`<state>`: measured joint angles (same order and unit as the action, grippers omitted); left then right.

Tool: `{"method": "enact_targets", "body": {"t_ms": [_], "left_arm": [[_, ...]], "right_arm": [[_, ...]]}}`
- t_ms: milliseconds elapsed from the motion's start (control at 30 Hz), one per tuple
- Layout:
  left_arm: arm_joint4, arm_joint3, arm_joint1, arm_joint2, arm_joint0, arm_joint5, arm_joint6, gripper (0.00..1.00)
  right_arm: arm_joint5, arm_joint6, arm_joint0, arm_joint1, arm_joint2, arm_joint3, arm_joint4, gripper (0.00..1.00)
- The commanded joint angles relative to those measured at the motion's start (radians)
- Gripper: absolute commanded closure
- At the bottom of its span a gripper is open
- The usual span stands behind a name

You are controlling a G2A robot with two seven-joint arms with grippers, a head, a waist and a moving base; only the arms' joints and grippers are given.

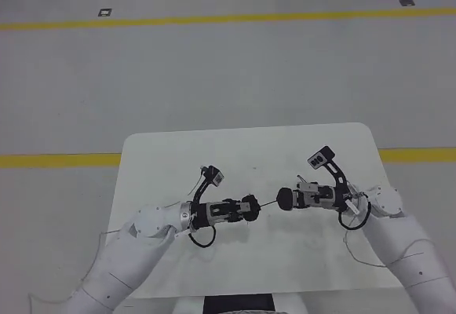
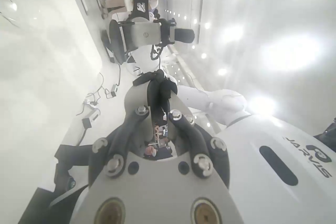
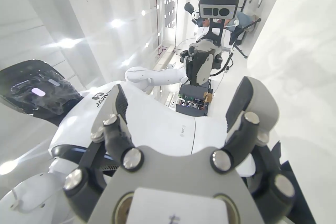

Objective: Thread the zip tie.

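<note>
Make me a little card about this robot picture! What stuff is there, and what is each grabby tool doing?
surface: white table with rounded corners
thing to thread: thin black plastic zip tie, held above the table and stretched straight between the two tools
left tool: shut on one end of the tie
right tool: open, at the tie's other end
how the tools face: tip to tip, close together
loop: none seen
</note>
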<state>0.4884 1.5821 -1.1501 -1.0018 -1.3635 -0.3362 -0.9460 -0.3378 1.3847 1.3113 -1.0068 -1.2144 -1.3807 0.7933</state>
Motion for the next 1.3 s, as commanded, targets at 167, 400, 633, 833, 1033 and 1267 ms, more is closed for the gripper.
{"method": "enact_targets", "body": {"t_ms": [167, 400, 633, 833, 1033, 1267], "left_arm": [[0.015, -0.007, 0.004, 0.007, -0.012, 0.024, 0.029, 1.0], [0.018, -0.006, 0.005, 0.005, -0.014, 0.026, 0.026, 1.0], [0.018, -0.006, 0.005, 0.005, -0.014, 0.026, 0.026, 1.0], [0.018, -0.006, 0.005, 0.005, -0.014, 0.026, 0.026, 1.0], [0.018, -0.006, 0.005, 0.005, -0.014, 0.026, 0.026, 1.0], [0.018, -0.006, 0.005, 0.005, -0.014, 0.026, 0.026, 1.0]], "right_arm": [[0.103, 0.005, -0.001, 0.0, 0.04, 0.015, 0.119, 0.0], [0.12, 0.005, -0.004, 0.006, 0.054, 0.019, 0.143, 0.0], [0.123, -0.022, 0.007, 0.007, 0.048, 0.013, 0.11, 0.0], [0.122, 0.004, 0.019, 0.009, 0.025, 0.026, 0.108, 0.0], [0.109, 0.005, 0.026, 0.007, 0.016, 0.021, 0.109, 0.54], [0.117, 0.005, 0.022, 0.002, 0.026, 0.016, 0.096, 0.65]]}}
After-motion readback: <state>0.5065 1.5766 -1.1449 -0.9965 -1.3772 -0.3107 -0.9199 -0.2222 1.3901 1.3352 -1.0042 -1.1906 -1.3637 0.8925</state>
